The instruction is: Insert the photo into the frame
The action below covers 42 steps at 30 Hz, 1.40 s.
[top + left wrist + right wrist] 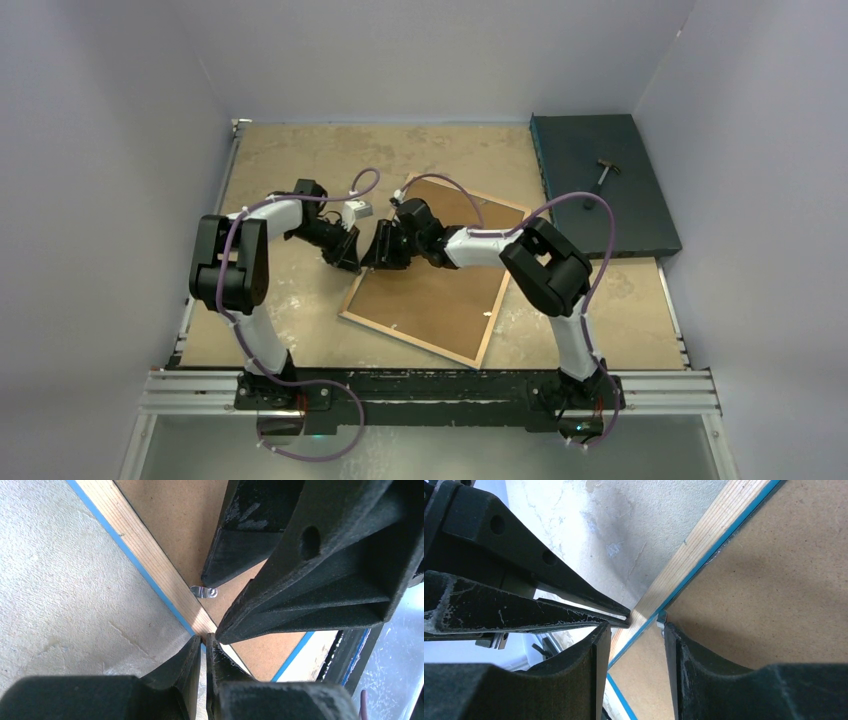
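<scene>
The frame lies face down mid-table, with pale wood rails and a thin blue edge. A brown backing board fills it. The photo is hidden. My left gripper is shut, its tips resting on the frame's left rail. My right gripper hangs open just beside it, straddling the same rail. Its inner fingertip sits against a small metal clip on the board's edge.
A dark teal slab with a small hammer lies at the back right. Pale walls close in the table on three sides. A metal rail carries both arm bases at the near edge.
</scene>
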Available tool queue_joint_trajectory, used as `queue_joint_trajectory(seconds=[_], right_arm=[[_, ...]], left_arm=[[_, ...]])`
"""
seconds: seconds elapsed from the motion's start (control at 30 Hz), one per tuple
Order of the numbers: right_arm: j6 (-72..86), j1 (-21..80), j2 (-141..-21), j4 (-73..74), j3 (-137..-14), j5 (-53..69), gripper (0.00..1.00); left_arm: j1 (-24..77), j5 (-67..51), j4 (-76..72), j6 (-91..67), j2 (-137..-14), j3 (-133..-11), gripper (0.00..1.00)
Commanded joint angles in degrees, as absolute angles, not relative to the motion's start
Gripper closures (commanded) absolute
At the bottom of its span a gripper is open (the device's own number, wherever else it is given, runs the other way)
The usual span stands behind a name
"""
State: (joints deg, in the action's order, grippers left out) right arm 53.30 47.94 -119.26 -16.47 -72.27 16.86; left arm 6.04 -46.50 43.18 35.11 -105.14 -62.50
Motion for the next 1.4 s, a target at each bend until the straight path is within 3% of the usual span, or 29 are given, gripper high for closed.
queue_joint_trajectory(seconds=[0.0,0.67,0.87,1.0,1.17,1.37], right_arm=[[50.1,50.3,-125.4,-17.1,-73.6,13.9,0.53],[48.8,52.1,-128.5,-27.5,-70.5,22.0,0.55],[48.6,47.5,-121.0,-25.6,-65.9,20.5,0.56],[45.0,45.7,-116.3,-21.6,-66.8,17.2,0.61],[43.3,45.6,-117.5,-19.4,-69.6,15.9,0.79],[40.6,45.7,-114.7,-14.1,-71.5,11.4,0.74]], left_arm=[[9.6,-47.8,40.6,35.2,-107.3,-60.8,0.94],[10.3,-47.7,39.5,34.7,-107.7,-60.2,0.94],[10.0,-46.8,41.0,35.4,-106.6,-60.7,0.96],[9.0,-46.9,42.5,35.8,-105.2,-61.7,0.96],[8.3,-46.5,42.8,35.4,-104.5,-62.1,0.96],[7.8,-46.4,42.5,35.0,-104.4,-62.2,0.96]])
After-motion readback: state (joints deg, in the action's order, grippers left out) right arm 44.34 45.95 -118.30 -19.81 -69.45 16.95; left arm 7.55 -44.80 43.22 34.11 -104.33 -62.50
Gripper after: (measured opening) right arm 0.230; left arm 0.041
